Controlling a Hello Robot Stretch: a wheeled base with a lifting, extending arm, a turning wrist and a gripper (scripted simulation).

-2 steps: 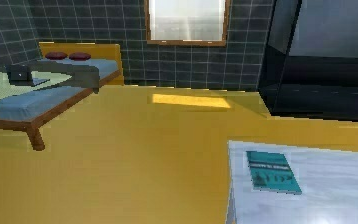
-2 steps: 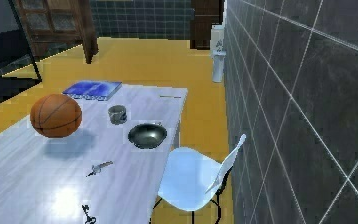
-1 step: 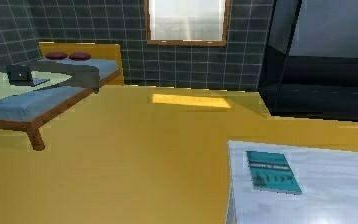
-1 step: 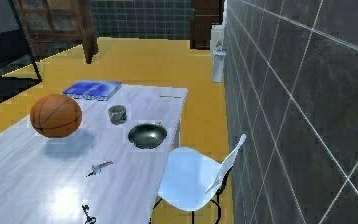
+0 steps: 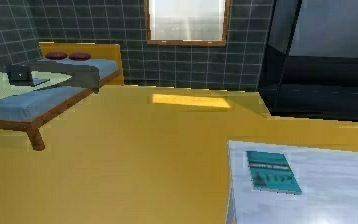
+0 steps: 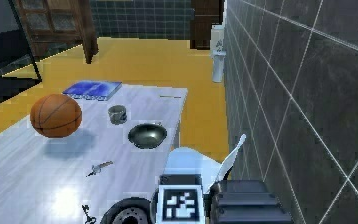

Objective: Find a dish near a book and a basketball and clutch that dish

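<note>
A round grey metal dish (image 6: 147,134) stands on the white table (image 6: 27,175) in the arm side view. Left of it rests an orange basketball (image 6: 56,115), and beyond that lies a blue book (image 6: 92,91). A small grey cup (image 6: 117,114) stands between the book and the dish. At the bottom edge the arm's white marker square (image 6: 182,205) shows, with the gripper (image 6: 105,212) right of it, low over the tabletop and nearer than the dish. I cannot tell whether it holds anything. In the forward view a teal book (image 5: 274,171) lies on the table's corner (image 5: 317,200).
A small thin metal item (image 6: 99,167) lies on the table, and a pale blue-white chair stands beside the table near the arm. A dark tiled wall (image 6: 307,90) runs along the right. A bed (image 5: 47,90) stands at the forward view's left, a dark cabinet (image 5: 317,60) at its right, with yellow floor (image 5: 137,150) between.
</note>
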